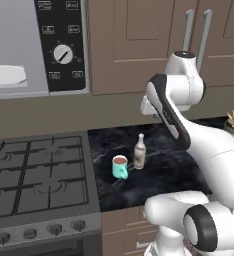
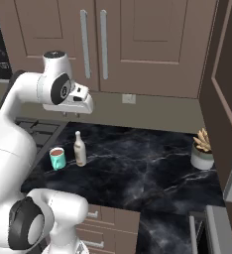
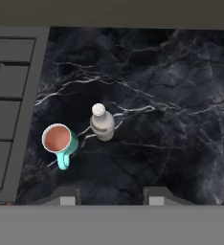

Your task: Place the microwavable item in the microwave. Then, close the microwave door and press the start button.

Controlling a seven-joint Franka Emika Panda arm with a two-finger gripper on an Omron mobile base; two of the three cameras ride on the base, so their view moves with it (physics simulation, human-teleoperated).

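Small teal mug [image 3: 59, 142] with brown liquid standing on the black marble tabletop [image 3: 171, 119], near the stove, just left of the slim beige bottle [image 3: 102, 123]. Hand [image 3: 111, 195] high above, fingers apart, empty. Better to descend slowly onto the mug, avoiding the bottle, keeping it upright.

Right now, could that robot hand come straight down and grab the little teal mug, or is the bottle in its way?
Probably yes. The gripper hangs above the counter, and the teal mug stands uncovered. The bottle stands close beside it, apart, so the fingers might brush it.
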